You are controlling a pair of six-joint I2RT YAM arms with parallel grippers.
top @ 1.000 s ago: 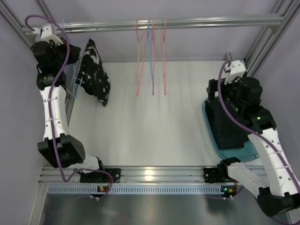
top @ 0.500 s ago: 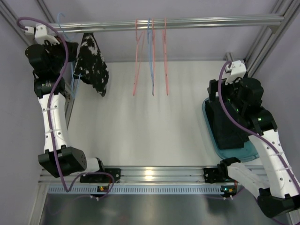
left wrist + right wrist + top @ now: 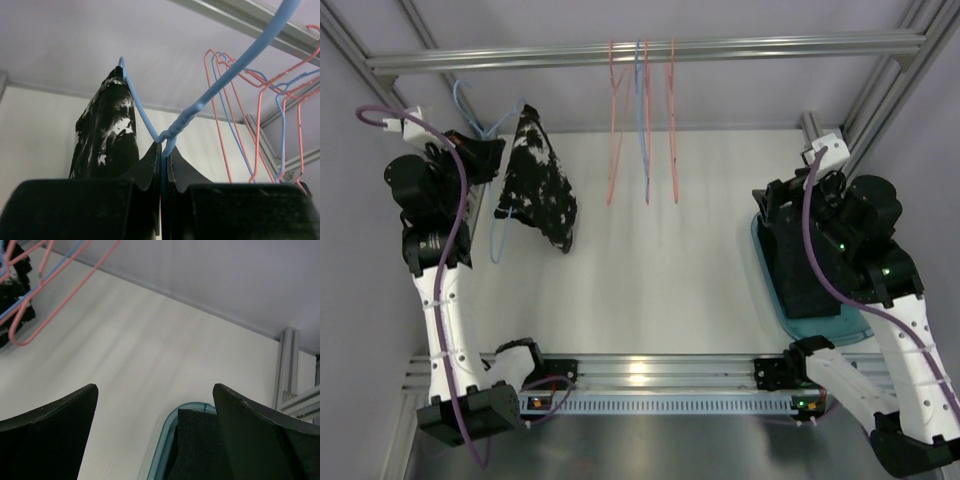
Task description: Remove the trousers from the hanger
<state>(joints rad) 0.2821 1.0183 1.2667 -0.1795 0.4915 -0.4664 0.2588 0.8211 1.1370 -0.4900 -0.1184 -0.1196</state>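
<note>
Your left gripper (image 3: 163,162) is pinched tight on the twisted neck of the blue hanger (image 3: 200,103). The printed trousers (image 3: 542,185) are draped on it, dangling over the left side of the table (image 3: 660,260). Your right gripper (image 3: 154,390) is spread wide, hovering high above the teal bin (image 3: 161,440) at the right edge, where the plain black trousers (image 3: 197,445) lie.

The top external view looks steeply down from behind the arm bases onto the white table (image 3: 650,280). The left wrist view, close behind the left end effector (image 3: 162,150), tilts up along the pale blue wire hanger (image 3: 187,116), which both show. The right wrist view looks out over that table.
</note>
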